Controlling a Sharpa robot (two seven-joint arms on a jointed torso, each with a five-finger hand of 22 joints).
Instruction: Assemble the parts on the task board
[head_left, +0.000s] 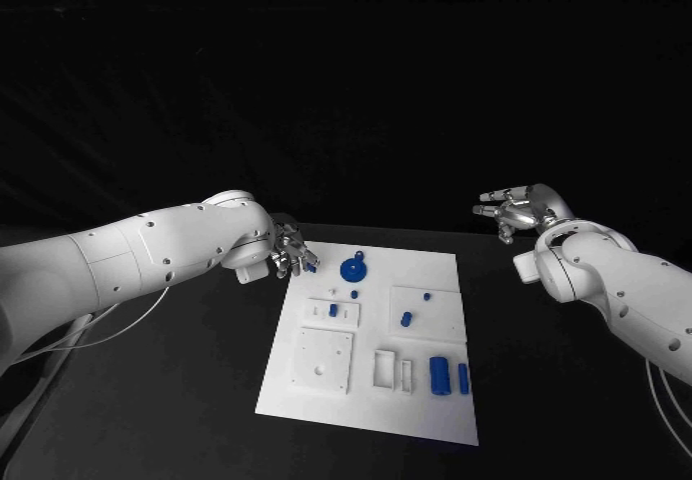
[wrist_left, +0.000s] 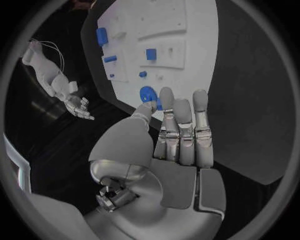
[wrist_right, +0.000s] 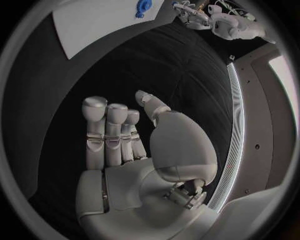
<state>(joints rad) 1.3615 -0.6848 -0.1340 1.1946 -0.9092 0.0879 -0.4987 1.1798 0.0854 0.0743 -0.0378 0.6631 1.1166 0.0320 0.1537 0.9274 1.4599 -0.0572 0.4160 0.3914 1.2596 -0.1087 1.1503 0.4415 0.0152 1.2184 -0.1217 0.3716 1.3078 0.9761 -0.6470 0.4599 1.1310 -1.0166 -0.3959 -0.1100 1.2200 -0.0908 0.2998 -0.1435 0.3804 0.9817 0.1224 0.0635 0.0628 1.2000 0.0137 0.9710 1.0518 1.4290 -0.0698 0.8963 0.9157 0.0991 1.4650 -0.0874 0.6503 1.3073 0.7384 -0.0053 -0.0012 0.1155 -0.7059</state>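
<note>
One white task board (head_left: 433, 400) mid-table, eight blue parts (head_left: 438, 376) visible on it: round one (head_left: 353, 268) at far edge, four small (head_left: 407, 320) mid-board, two tall at near right, one tiny by the left hand. Left hand (head_left: 293, 255) at board's far-left corner, fingers straight, most likely holding the tiny blue part. Right hand (head_left: 508, 212) well off the board, released, empty. Left wrist view adds right hand (wrist_left: 79, 106) across the table; right wrist view catches just the board's corner (wrist_right: 94, 22) with the round part.

The task board (head_left: 372, 400) looks like matt white plastic, its blue parts (head_left: 438, 375) smooth and faintly glossy. Both arms (head_left: 130, 255) wear glossy white shells (hard plastic, seemingly); the tabletop (head_left: 562, 400) is matt black.
</note>
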